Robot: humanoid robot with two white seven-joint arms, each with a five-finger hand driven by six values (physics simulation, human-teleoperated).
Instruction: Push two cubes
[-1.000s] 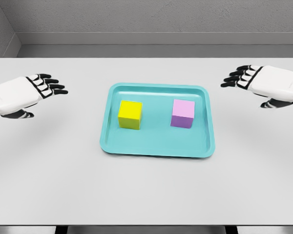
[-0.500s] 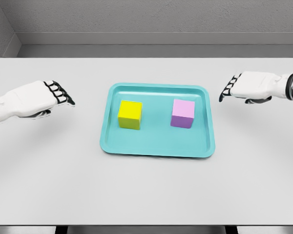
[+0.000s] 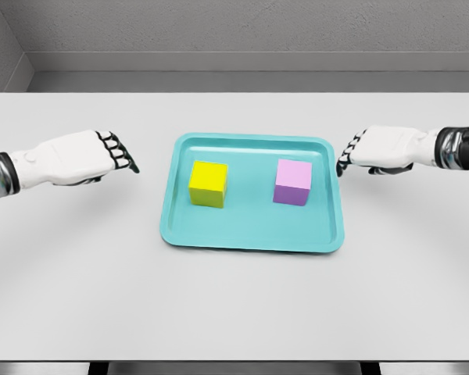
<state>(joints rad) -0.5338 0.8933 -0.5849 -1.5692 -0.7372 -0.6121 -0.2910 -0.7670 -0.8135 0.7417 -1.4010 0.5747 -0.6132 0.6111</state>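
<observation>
A big white table (image 3: 234, 305) fills most of the picture. In the middle sits a teal tray (image 3: 250, 234) with a low rim. Two cubes sit inside it, well apart from each other. The yellow cube (image 3: 208, 183) is in the left half of the tray. The pink cube (image 3: 292, 182) is in the right half, near the right rim. Both cubes sit flat and straight.

The left hand (image 3: 74, 158) comes in from the left edge, about halfway up the picture. It is over the table, to the left of the tray and not touching it. Its dark fingers (image 3: 119, 153) are bent down at the tips and close together, pointing toward the tray. It holds nothing.

The right hand (image 3: 383, 149) comes in from the right edge, a little higher up. It is just beside the tray's right rim, near the upper right corner. Its fingers (image 3: 347, 153) bend down a bit at the tips and point toward the tray. It holds nothing too. No hand touches a cube.
</observation>
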